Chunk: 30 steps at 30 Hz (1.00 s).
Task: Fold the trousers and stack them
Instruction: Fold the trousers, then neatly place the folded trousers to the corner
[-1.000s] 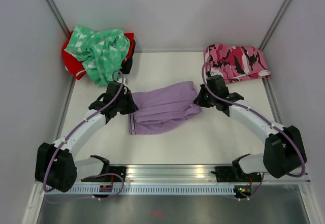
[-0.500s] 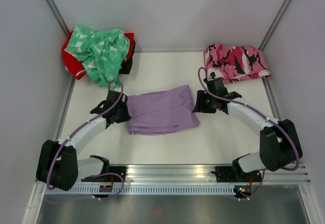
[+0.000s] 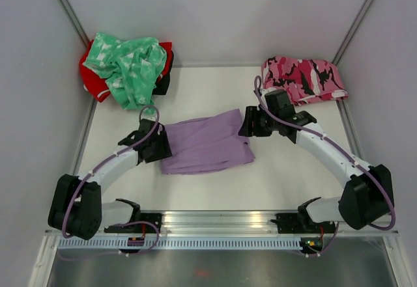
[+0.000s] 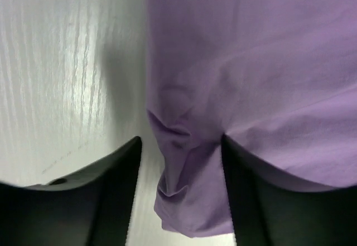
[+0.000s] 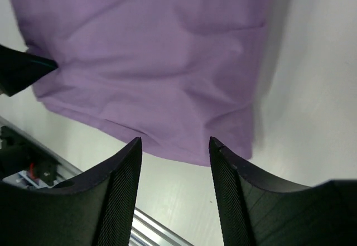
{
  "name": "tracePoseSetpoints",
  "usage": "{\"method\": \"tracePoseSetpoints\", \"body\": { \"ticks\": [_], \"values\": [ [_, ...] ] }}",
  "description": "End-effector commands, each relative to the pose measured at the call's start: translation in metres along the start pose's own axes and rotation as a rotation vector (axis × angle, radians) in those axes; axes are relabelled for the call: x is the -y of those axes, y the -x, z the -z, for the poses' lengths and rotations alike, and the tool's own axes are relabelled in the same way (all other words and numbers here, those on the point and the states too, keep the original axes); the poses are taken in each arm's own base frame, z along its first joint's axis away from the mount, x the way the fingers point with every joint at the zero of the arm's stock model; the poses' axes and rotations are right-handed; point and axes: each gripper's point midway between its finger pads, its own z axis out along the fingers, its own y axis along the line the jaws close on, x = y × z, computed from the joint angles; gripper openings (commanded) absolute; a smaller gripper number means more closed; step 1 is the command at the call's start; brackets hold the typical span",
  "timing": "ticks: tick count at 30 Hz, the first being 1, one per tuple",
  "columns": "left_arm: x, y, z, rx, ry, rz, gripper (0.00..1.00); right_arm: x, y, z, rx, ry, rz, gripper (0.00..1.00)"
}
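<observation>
The trousers (image 3: 207,147), plain lilac cloth folded into a flat, roughly rectangular bundle, lay on the white desk (image 3: 293,176), and everything else sat around them. At their left end the left fingers (image 4: 117,173) stood apart, low over the desk, with a puckered corner of the cloth lying in the gap between them; the fingers did not press on it. At their right end the right fingers (image 5: 120,190) were also spread, above the cloth's near right corner and clear of it, with bare desk showing just past the hem. Well beyond the trousers' far left corner a mint-green garment (image 3: 127,66) with a white pattern was heaped over a red garment (image 3: 91,82). Beyond their far right corner, just behind the right arm's wrist, lay a pink-black camouflage garment (image 3: 303,79), apart from the lilac cloth.
</observation>
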Motion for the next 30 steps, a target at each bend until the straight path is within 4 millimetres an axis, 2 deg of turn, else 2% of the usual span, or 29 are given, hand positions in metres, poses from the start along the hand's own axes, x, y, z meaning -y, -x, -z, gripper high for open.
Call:
{"method": "tracePoseSetpoints", "body": {
  "ticks": [1, 2, 4, 5, 6, 7, 8, 9, 10, 11, 12, 13, 14, 15, 16, 18, 19, 21, 22, 24, 25, 26, 27, 28, 29, 30],
  "values": [
    [0.002, 0.021, 0.019, 0.045, 0.03, 0.035, 0.7, -0.039, 0.002, -0.006, 0.01, 0.152, 0.021, 0.57],
    [-0.003, 0.021, 0.028, 0.036, 0.064, 0.038, 0.91, -0.037, -0.005, -0.013, -0.009, 0.146, 0.008, 0.49],
    [0.006, 0.047, 0.056, 0.114, 0.038, 0.051, 0.97, -0.036, -0.011, -0.03, -0.024, 0.152, 0.005, 0.37],
    [0.01, 0.06, 0.073, 0.146, 0.034, 0.053, 0.96, -0.031, -0.022, -0.039, -0.045, 0.146, -0.013, 0.24],
    [0.015, 0.069, 0.083, 0.172, 0.017, 0.049, 0.93, -0.029, -0.024, -0.05, -0.048, 0.153, -0.018, 0.16],
    [0.021, 0.076, 0.096, 0.2, -0.017, 0.044, 0.91, -0.024, -0.036, -0.057, -0.077, 0.15, -0.033, 0.09],
    [0.038, 0.084, 0.108, 0.213, -0.099, 0.032, 0.85, -0.021, -0.042, -0.063, -0.096, 0.151, -0.039, 0.0],
    [0.048, 0.087, 0.114, 0.222, -0.155, 0.021, 0.8, -0.018, -0.048, -0.069, -0.108, 0.146, -0.049, 0.0],
    [0.057, 0.088, 0.119, 0.232, -0.212, 0.02, 0.73, -0.009, -0.063, -0.078, -0.149, 0.126, -0.064, 0.0],
    [0.069, 0.073, 0.115, 0.183, -0.288, 0.012, 0.53, -0.005, -0.069, -0.081, -0.161, 0.117, -0.064, 0.0],
    [0.079, 0.074, 0.113, 0.197, -0.34, 0.035, 0.43, 0.001, -0.075, -0.087, -0.174, 0.103, -0.07, 0.0],
    [0.085, 0.066, 0.109, 0.177, -0.373, 0.042, 0.32, 0.007, -0.083, -0.089, -0.188, 0.086, -0.073, 0.0],
    [0.088, 0.05, 0.095, 0.142, -0.408, 0.069, 0.16, 0.01, -0.087, -0.093, -0.196, 0.08, -0.077, 0.0],
    [0.088, 0.04, 0.086, 0.119, -0.415, 0.083, 0.1, 0.014, -0.093, -0.095, -0.205, 0.074, -0.083, 0.0],
    [0.08, 0.015, 0.067, 0.058, -0.399, 0.096, 0.02, 0.015, -0.096, -0.097, -0.21, 0.07, -0.086, 0.0],
    [0.076, 0.004, 0.05, 0.043, -0.389, 0.138, 0.02, 0.019, -0.1, -0.101, -0.225, 0.062, -0.092, 0.0],
    [0.064, -0.011, 0.036, 0.019, -0.349, 0.153, 0.02, 0.019, -0.101, -0.102, -0.229, 0.06, -0.094, 0.0],
    [0.059, -0.018, 0.024, 0.018, -0.334, 0.167, 0.02, 0.018, -0.098, -0.101, -0.23, 0.061, -0.091, 0.0],
    [0.05, -0.025, 0.017, 0.013, -0.3, 0.171, 0.02, 0.017, -0.099, -0.099, -0.241, 0.061, -0.087, 0.01],
    [0.038, -0.032, 0.007, 0.003, -0.239, 0.16, 0.02, 0.006, -0.082, -0.091, -0.216, 0.084, -0.066, 0.04],
    [0.033, -0.029, 0.005, 0.013, -0.202, 0.155, 0.02, 0.003, -0.078, -0.084, -0.222, 0.085, -0.05, 0.08],
    [0.031, -0.032, 0.003, -0.017, -0.183, 0.125, 0.02, -0.021, -0.037, -0.06, -0.13, 0.125, 0.009, 0.19],
    [0.033, -0.031, 0.005, -0.021, -0.192, 0.124, 0.02, -0.018, -0.041, -0.058, -0.148, 0.117, 0.016, 0.26],
    [0.035, -0.028, 0.008, -0.018, -0.202, 0.111, 0.02, -0.026, -0.029, -0.047, -0.114, 0.129, 0.038, 0.32],
    [0.04, -0.022, 0.014, -0.002, -0.222, 0.101, 0.04, -0.034, -0.008, -0.038, -0.061, 0.129, 0.064, 0.4],
    [0.046, -0.013, 0.023, 0.008, -0.237, 0.081, 0.14, -0.038, 0.01, -0.026, -0.015, 0.113, 0.098, 0.53]
  ]
}}
